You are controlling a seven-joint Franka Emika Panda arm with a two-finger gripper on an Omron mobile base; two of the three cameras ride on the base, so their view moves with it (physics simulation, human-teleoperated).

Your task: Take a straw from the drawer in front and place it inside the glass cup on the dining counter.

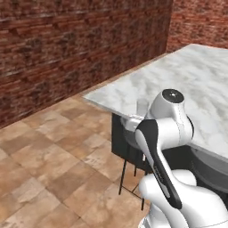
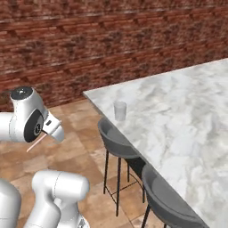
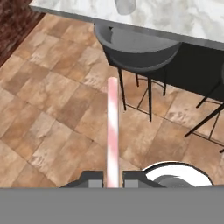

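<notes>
The straw (image 3: 112, 131) sticks straight out from between the two fingertips of the gripper (image 3: 113, 183), pale pink-white, its free end reaching out above the tiled floor (image 3: 52, 109). In the right base view it shows as a thin pale stick (image 2: 36, 142) slanting down and left from the hand. The glass cup (image 2: 120, 110) stands upright near the corner of the dining counter (image 2: 178, 116), with nothing visible inside it, well apart from the straw. A grey stool (image 3: 138, 52) sits under the counter edge below the cup. The jaws are clamped tight on the straw's near end.
</notes>
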